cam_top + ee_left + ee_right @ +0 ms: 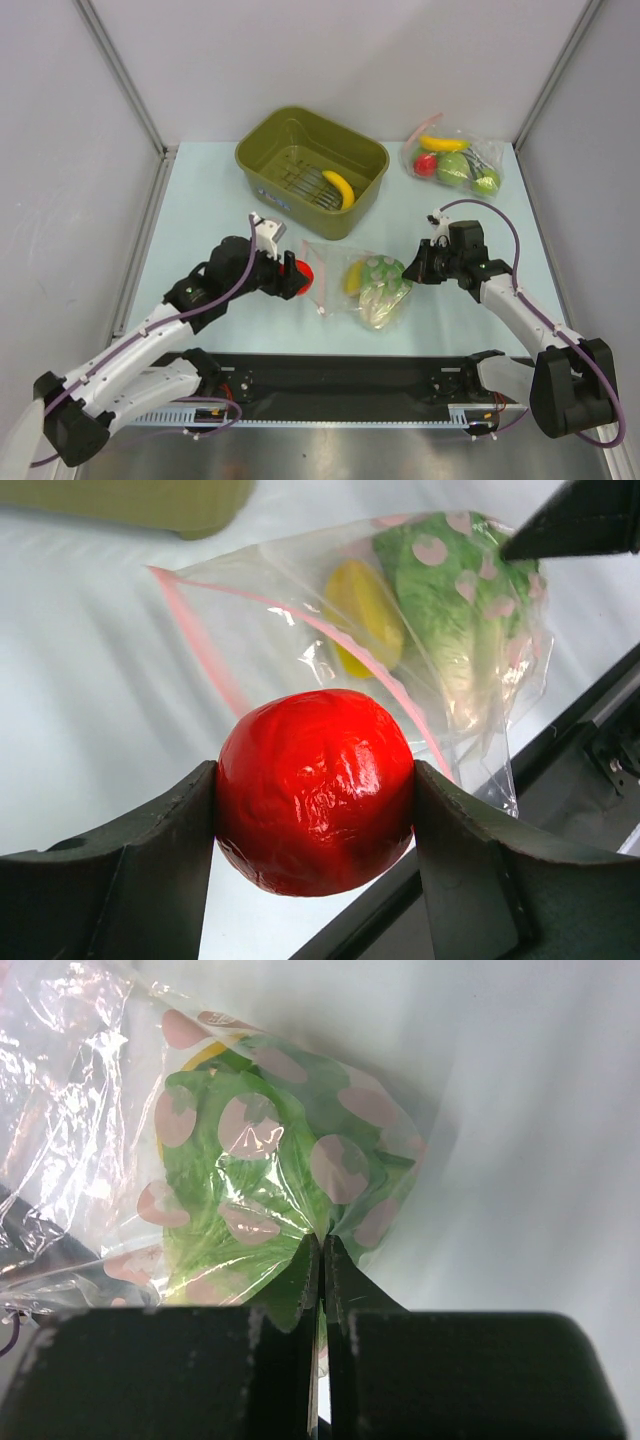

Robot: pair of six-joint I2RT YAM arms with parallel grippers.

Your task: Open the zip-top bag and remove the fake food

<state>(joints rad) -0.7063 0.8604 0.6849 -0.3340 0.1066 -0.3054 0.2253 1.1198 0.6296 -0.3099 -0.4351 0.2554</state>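
The zip-top bag (340, 285) lies on the table in front of the arms, its pink-stripped mouth open to the left. Inside it show a small yellow piece (354, 276) and the pale green cabbage (385, 290). My left gripper (297, 277) is shut on the red round fruit (315, 790), just outside the bag's mouth and above the table. My right gripper (413, 270) is shut on the bag's closed end (330, 1225), pinching the plastic next to the cabbage (250, 1180). A yellow banana (339, 187) lies in the olive bin.
An olive-green bin (311, 166) stands at the back centre. A second clear bag (455, 160) with a banana, red and bright green fruits lies at the back right. A black rail (350, 385) runs along the near edge. Grey walls stand on both sides.
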